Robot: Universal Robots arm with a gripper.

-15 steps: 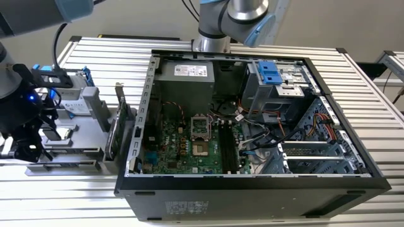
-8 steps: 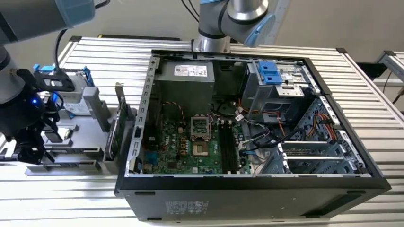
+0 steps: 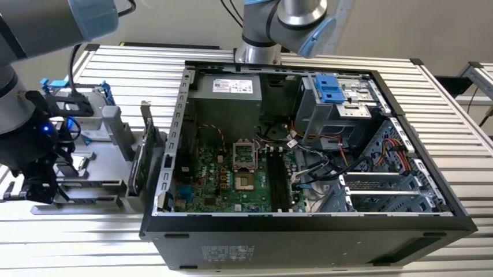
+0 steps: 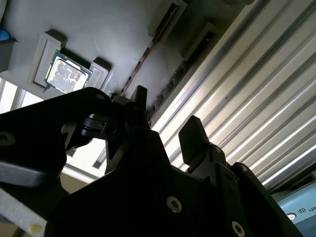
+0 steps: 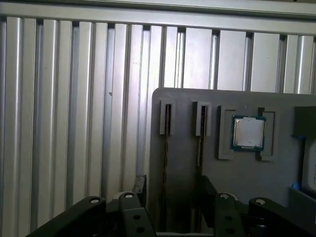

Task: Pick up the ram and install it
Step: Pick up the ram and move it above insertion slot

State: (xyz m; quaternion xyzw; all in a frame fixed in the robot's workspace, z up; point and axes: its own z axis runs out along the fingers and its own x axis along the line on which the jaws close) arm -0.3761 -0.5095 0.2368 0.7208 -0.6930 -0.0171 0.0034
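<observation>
Fingers (image 5: 140, 183) spread wide, empty, straddling the ram (image 5: 166, 144): on edge in a grey tray (image 5: 185, 153) slot, at the exterior view's left of the computer case (image 3: 308, 225). Likely light, stiff, fragile; I'd grip both flat faces mid-length, squarely, gentle squeeze.

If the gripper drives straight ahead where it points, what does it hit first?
Likely the ram standing edge-on in the gray holder, between the open jaws of the gripper; depth unclear.
</observation>
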